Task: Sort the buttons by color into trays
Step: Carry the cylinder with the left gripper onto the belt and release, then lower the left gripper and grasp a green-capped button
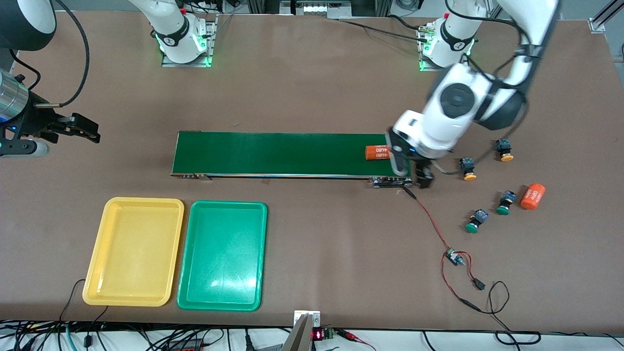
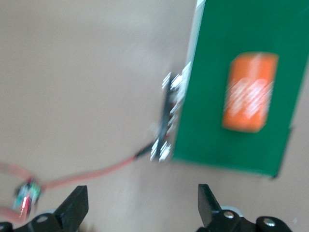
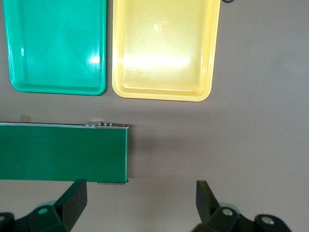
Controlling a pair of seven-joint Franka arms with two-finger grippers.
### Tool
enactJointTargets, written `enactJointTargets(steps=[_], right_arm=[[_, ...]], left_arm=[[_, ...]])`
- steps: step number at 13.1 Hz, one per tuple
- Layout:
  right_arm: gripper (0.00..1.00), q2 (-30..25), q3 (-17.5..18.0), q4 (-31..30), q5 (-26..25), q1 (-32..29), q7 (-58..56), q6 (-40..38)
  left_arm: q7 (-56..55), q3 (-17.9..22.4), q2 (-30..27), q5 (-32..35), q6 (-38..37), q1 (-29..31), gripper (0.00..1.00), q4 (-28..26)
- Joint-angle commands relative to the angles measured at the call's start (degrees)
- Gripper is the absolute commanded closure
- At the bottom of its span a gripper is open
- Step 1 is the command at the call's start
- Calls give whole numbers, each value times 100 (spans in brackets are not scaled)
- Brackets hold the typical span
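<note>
yellow tray [image 1: 134,251], green tray [image 1: 223,256], dark green belt [image 1: 273,153], orange white-printed cylinder [image 1: 378,152].

A robotics lab: bench-mounted arms, conveyor belt [image 1: 278,153] (loose wiring [image 1: 438,234]).

Left arm: reaching down from its base, elbow bent high, wrist tipped downward. Left pincer [image 1: 414,173] low over the desk, fingers [image 2: 75,205] spread wide apart, nothing between them. Right arm: waiting off to its own end of the desk, wrist tipped downward. Right pincer [image 1: 80,129] up in the air, fingers [image 3: 72,198] spread wide, gripping nothing.
</note>
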Motion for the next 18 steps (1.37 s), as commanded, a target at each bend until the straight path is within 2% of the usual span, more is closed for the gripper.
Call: enactJointTargets(steps=[1,3,7,11,12,18], right_arm=[[0,43,26,108,107,-39,5,11],[0,51,17,108,116,-48,-3,20],[0,51,17,108,116,-48,-3,20],[0,51,17,108,116,-65,-3,20],[0,51,17,108,116,-65,-3,20],[0,51,26,108,116,-56,-3,20]], left_arm=[[30,521,289,58,460,293,0,18],[-14,716,456,31,435,372,0,18],[-673,752,894,-242,461,846,0,149],[-603,743,1929,-338,453,1461,0,1447],[-594,743,2107,-469,453,1480,0,1598],[-586,752,2609,-882,479,1436,0,1635]])
